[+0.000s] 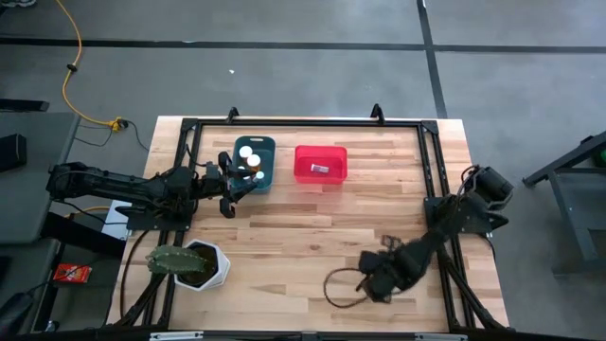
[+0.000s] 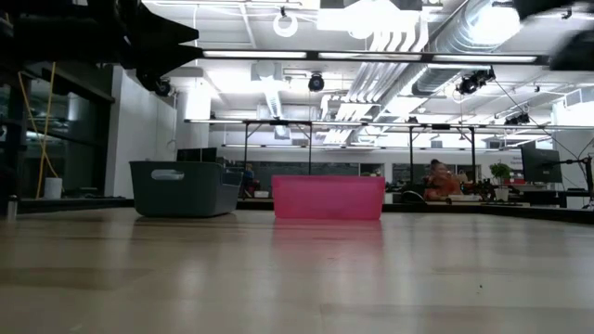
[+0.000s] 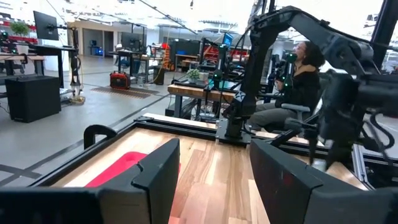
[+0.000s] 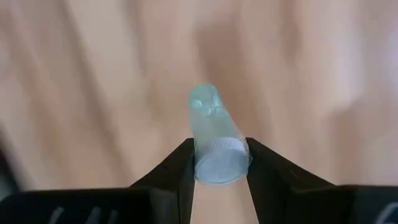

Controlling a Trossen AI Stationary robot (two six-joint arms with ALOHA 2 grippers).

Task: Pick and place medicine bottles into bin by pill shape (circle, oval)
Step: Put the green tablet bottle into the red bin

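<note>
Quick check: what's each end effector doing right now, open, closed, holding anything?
Left end effector: open, empty, beside the teal bin.
Right end effector: closed on a small clear bottle near the table's front.

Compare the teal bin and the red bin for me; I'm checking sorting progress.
The teal bin holds several white-capped bottles; the red bin holds just one small item. The left gripper hangs at the teal bin's edge; no gripper is near the red one. Both are similar-sized rectangular tubs, side by side.
</note>
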